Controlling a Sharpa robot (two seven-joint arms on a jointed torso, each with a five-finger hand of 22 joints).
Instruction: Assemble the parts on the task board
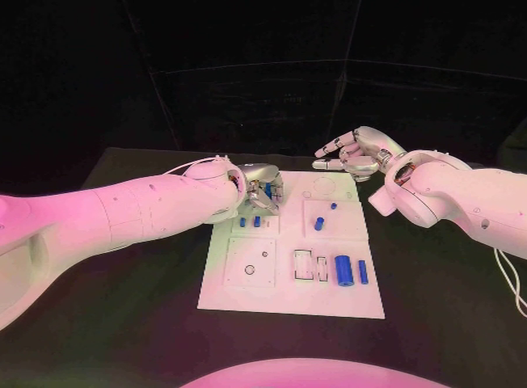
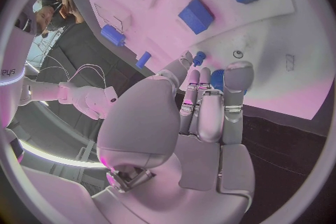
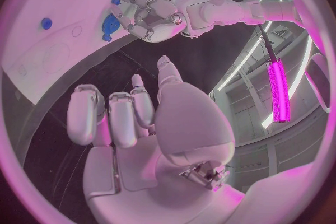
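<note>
The white task board (image 1: pixel 289 297) lies in the middle of the table. My left hand (image 1: pixel 258 194) reaches over its far left part. There its fingertips (image 2: pixel 238 75) close round a blue round part (image 2: pixel 218 78), with a small blue peg (image 2: pixel 199 57) just beyond them. My right hand (image 1: pixel 357 149) hovers past the board's far edge with its fingers (image 3: pixel 112 117) curled in and nothing in them. The right wrist view shows the left hand (image 3: pixel 150 17) over the blue round part (image 3: pixel 110 24).
A thick blue cylinder (image 1: pixel 344 269) and a thin blue pin (image 1: pixel 363 272) lie at the board's near right. Two small blue pieces (image 1: pixel 319 223) (image 1: pixel 334 205) sit mid-board and two pegs (image 1: pixel 242 221) (image 1: pixel 257 220) below the left hand. Black table (image 1: pixel 450 323) surrounds the board.
</note>
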